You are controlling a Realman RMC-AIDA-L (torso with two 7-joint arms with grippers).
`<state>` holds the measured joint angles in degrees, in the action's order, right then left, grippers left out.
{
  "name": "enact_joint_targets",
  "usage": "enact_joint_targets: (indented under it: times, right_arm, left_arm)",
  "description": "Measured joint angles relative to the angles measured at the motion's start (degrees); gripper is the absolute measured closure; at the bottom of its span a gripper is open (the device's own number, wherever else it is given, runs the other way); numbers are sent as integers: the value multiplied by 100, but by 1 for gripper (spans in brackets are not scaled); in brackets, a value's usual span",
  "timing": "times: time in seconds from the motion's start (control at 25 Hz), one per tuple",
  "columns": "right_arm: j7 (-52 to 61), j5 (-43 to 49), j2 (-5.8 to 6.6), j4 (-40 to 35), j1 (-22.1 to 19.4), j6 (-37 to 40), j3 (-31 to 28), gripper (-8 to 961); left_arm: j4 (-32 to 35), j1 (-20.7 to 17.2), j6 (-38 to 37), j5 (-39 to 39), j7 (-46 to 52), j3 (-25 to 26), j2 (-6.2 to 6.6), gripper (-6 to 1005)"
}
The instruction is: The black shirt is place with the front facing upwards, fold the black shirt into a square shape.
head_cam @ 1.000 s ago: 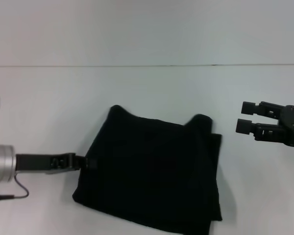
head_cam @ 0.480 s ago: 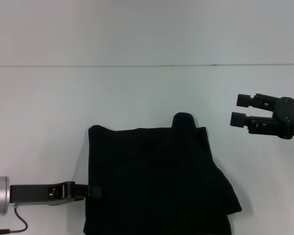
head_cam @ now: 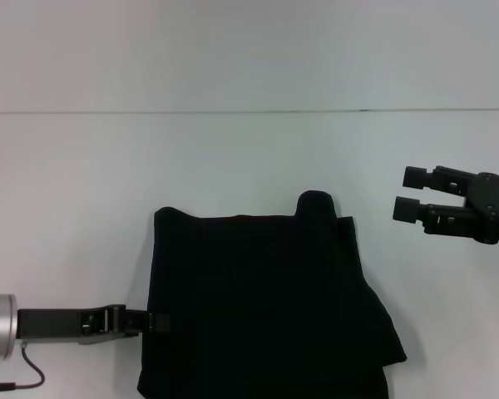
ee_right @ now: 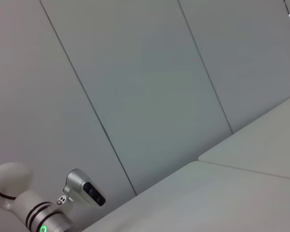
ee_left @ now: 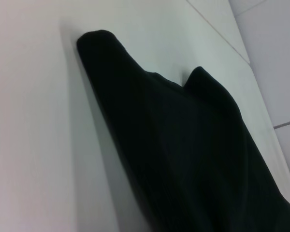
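black shirt [head_cam: 262, 303] folded into rough rectangle, lying flat on white surface [head_cam: 233, 158], plain black side up, small bump at far edge, near-right corner flaring out

On my head cam the black shirt [head_cam: 262, 303] lies folded on the table [head_cam: 249, 158], centre-near, its near edge cut off by the frame bottom. Left gripper [head_cam: 154, 322] sits at the shirt's left edge, low, touching it, arm coming in from the left. Right gripper [head_cam: 407, 193] is to the right of the shirt, apart from it. Table's far edge runs behind everything.
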<state>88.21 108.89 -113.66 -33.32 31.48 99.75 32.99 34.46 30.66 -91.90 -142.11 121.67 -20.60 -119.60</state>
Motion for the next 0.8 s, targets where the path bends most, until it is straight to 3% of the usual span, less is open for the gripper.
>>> enact_joint_targets:
  times: [0.28, 0.56, 0.6, 0.64, 0.76, 0.8]
  right_arm:
    - [-78, -16, -77, 4, -75, 26, -37, 16]
    - [-287, -168, -201, 61, -121, 37, -44, 15]
    - [-352, -200, -212, 98, -120, 57, -43, 15]
    - [-416, -215, -217, 150, -107, 98, -43, 15]
    - [-493, -224, -223, 209, -90, 265, -48, 15]
    - [-494, -225, -222, 199, -97, 331, -49, 15]
  left_arm:
    - [501, -59, -116, 113, 35, 107, 14, 726]
    - [722, -109, -102, 570, -753, 250, -2, 412]
    - [694, -125, -144, 811, -1162, 255, -8, 370]
    - [505, -168, -445, 1350, -2424, 266, -20, 329]
    - [199, -198, -1014, 1632, -4201, 366, -19, 227]
    - [186, -199, -1043, 1633, -4322, 388, -18, 208]
